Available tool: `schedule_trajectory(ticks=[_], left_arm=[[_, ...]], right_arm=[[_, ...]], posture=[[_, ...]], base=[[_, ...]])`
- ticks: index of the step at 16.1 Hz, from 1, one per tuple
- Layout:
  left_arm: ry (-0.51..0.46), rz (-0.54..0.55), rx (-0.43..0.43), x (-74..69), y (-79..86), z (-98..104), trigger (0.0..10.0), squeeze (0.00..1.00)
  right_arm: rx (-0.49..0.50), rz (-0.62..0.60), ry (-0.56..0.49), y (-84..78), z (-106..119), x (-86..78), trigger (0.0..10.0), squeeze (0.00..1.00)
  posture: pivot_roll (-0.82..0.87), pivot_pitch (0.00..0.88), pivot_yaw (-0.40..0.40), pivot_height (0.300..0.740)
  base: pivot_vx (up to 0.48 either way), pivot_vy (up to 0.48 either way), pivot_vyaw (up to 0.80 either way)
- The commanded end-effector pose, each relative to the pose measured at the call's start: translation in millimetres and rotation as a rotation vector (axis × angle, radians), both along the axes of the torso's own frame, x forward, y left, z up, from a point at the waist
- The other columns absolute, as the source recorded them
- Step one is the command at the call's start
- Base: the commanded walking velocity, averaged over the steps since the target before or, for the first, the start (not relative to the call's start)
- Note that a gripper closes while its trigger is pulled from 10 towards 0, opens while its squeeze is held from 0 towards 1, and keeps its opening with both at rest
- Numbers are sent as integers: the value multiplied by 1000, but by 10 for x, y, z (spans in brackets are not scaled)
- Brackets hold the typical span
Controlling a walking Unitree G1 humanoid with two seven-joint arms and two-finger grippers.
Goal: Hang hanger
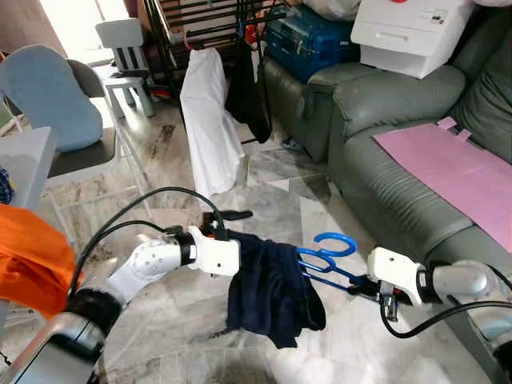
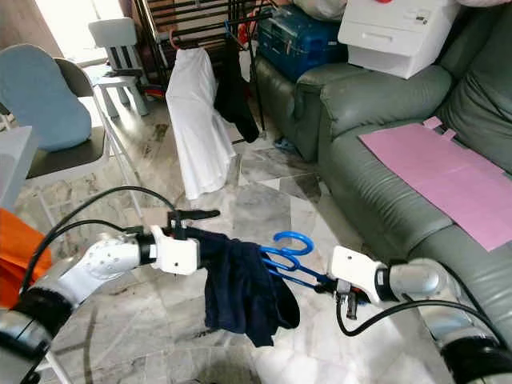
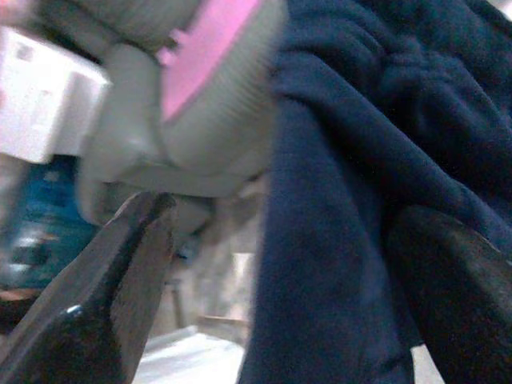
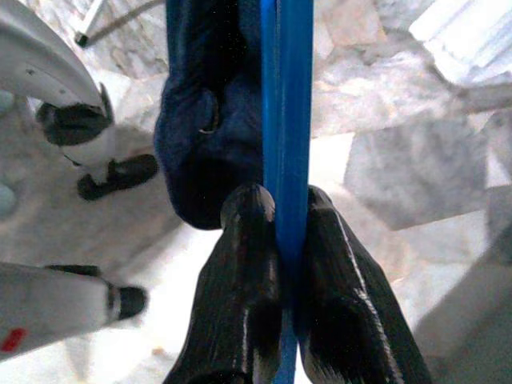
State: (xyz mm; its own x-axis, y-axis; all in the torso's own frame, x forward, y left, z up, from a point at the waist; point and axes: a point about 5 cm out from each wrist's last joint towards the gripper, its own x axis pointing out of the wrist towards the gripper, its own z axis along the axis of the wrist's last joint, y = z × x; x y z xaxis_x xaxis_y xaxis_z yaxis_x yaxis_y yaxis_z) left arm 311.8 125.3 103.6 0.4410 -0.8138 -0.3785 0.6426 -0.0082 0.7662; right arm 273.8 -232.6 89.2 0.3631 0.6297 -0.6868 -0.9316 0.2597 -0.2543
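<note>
Sofa (image 1: 400, 172): grey-green, along the right side of the marble floor (image 1: 272, 208); a pink sheet (image 1: 456, 172) lies on its seat, a white box (image 1: 412, 32) on its arm

Rack (image 1: 200, 20): dark, at the far edge of the floor beside the sofa end; a white garment (image 1: 210, 128) and a black garment (image 1: 248, 92) hang from it

Chair (image 1: 56, 104): blue cushion, at the left edge of the floor

Cloth (image 1: 272, 292): dark navy, draped over the hanger, held above the floor between the 2 arms

Hanger (image 1: 328, 260): blue, hook up, roughly level, well short of the rack

Left gripper (image 3: 280, 264): at the cloth's left end; in the left wrist view its 2 fingers (image 3: 104, 296) stand apart with cloth between them; whether they clamp it cannot be told

Right gripper (image 4: 284, 240): at the hanger's right end, jaws clenched on the blue bar
</note>
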Motion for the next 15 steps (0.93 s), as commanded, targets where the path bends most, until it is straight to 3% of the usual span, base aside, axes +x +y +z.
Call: schedule_trajectory(ticks=[1, 2, 8, 15], left_arm=[[51, -24, 55, 5, 21, -52, 549, 808], [100, -9, 79, 34, 28, -85, 0, 0], [189, 56, 169, 239, 27, -35, 0, 0], [252, 14, 230, 227, -35, -93, 0, 0]], right_arm=[[-2, 65, -51, 69, 111, 65, 10000, 0], [-13, 72, -72, 76, 131, 87, 10000, 0], [-99, 114, -134, 68, 164, 141, 10000, 0], [-130, 130, -142, 73, 137, 178, 10000, 0]], posture=[[-210, 0, 94, 740], [-212, 0, 95, 740], [-217, 0, 96, 740], [-219, 0, 90, 740]], base=[[0, 0, 0], [0, 0, 0], [0, 0, 0], [0, 0, 0]])
